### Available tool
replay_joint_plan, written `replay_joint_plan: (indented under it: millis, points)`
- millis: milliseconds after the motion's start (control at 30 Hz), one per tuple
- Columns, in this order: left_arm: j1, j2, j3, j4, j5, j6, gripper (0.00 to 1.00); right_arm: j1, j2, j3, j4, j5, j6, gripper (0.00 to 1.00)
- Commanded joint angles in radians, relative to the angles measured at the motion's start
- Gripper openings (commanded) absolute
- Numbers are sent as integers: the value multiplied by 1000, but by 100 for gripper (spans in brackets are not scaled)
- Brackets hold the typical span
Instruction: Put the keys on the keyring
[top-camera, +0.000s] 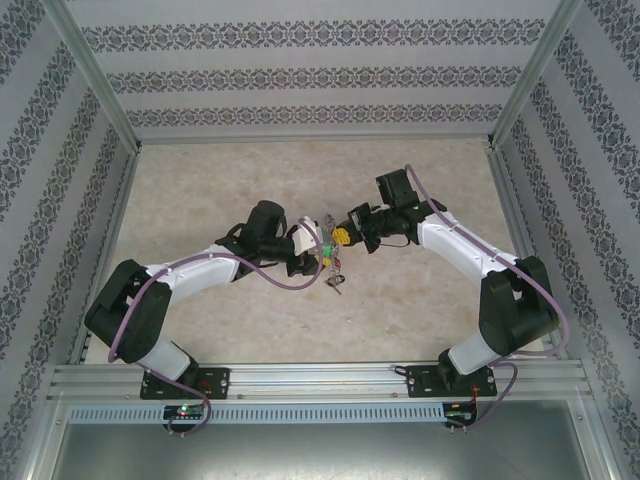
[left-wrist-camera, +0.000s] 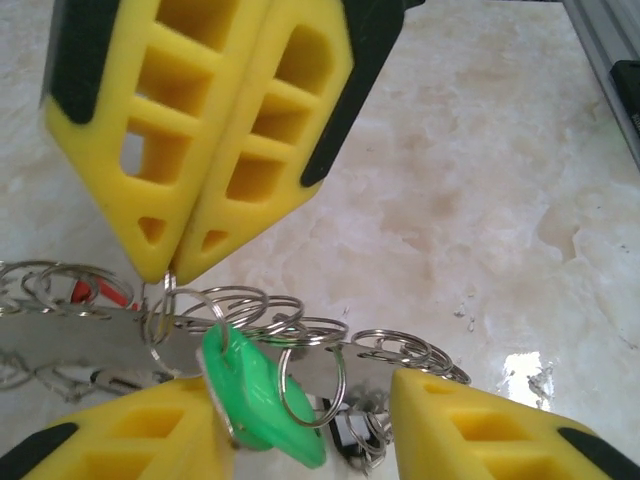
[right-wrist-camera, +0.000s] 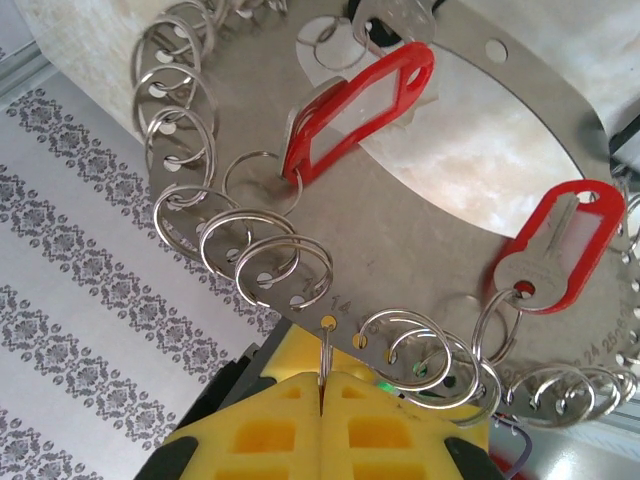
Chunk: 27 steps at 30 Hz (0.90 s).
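The keyring (right-wrist-camera: 420, 270) is a silvery oval plate fringed with split rings, held up in the air. Two red keys hang from it on rings: one (right-wrist-camera: 360, 110) with a pale label window, the other (right-wrist-camera: 560, 245) beside a silver key blade. My right gripper (right-wrist-camera: 322, 385) is shut on one small split ring at the plate's edge. From the left wrist view that ring (left-wrist-camera: 165, 295) hangs under the right fingers (left-wrist-camera: 200, 130). My left gripper (left-wrist-camera: 300, 405) stands open below the plate (left-wrist-camera: 80, 345), a green tag (left-wrist-camera: 260, 400) against its left finger (left-wrist-camera: 110, 440). A red piece (left-wrist-camera: 95, 292) shows behind the rings.
Both arms meet over the middle of the marble-patterned table (top-camera: 200, 200), the keyring (top-camera: 328, 250) between them. Patterned walls and aluminium rails (top-camera: 320, 375) enclose the table. More rings and a dark tag (left-wrist-camera: 345, 435) dangle between the left fingers.
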Motion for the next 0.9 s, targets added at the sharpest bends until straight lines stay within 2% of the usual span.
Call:
replay_joint_plan:
  millis: [0,100,233,333,367,400,467,533,700,867]
  points:
    - [25,-17,-13,-3,-29,-37,41,3,-5,25,-7,-37,-26,0]
    - [33,-23,-32,38,-28,-64,38,0,-1,35,-38,-36,-61,0]
    - [34,-3,-17,12,-22,-50,31,1,-5,30,-37,-34,-57,0]
    - [33,6,-9,15,-7,-59,31,1,-9,36,-43,-29,-58,0]
    - [34,9,-8,22,-7,-67,36,0,-11,36,-43,-25,-58,0]
    - [35,13,-9,33,-14,-79,45,0,-12,34,-43,-23,-60,0]
    - [34,17,-11,59,-22,-97,50,2,-14,32,-42,-19,-58,0]
    - [36,21,-11,77,-20,-109,51,5,-16,29,-39,-17,-55,0]
    - [37,42,18,54,-13,-106,43,10,-20,26,-35,-17,-55,0]
    - [49,28,3,77,-41,-107,51,11,-24,30,-46,-13,-67,0]
